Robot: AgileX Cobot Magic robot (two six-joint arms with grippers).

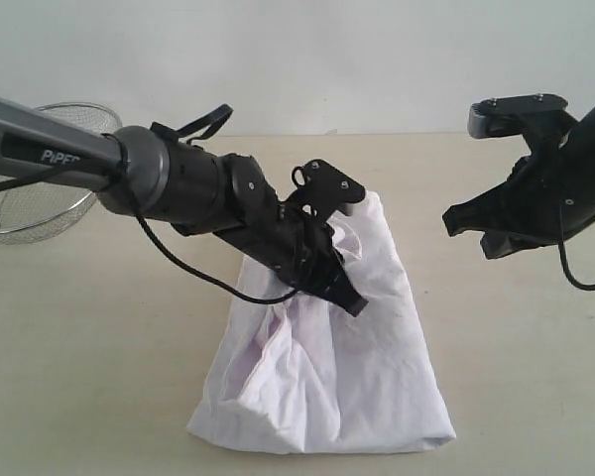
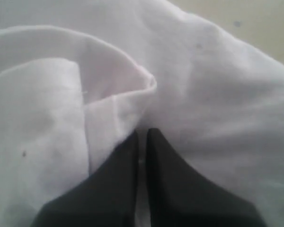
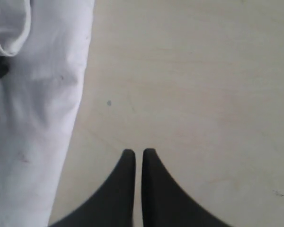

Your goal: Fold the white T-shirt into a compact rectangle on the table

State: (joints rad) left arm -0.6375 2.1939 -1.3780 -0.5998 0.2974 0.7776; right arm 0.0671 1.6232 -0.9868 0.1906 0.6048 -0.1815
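Note:
The white T-shirt (image 1: 337,377) lies crumpled and partly folded in the middle of the table (image 1: 99,347), plain white side up, with no lettering showing. My left gripper (image 1: 355,305) reaches over the shirt's upper half, shut, its tips down against the cloth. In the left wrist view the shut gripper (image 2: 142,131) sits just short of a rolled fold (image 2: 149,85) of the shirt (image 2: 217,94); no cloth shows between the fingers. My right gripper (image 1: 448,220) hangs shut and empty above bare table to the right of the shirt. The right wrist view shows it (image 3: 138,151) over the tabletop (image 3: 203,71), with the shirt's edge (image 3: 33,118) beside it.
A round wire-mesh basket (image 1: 30,213) stands at the back left, partly behind the left arm. A black cable (image 1: 193,268) hangs under that arm. Bare tabletop surrounds the shirt on all sides.

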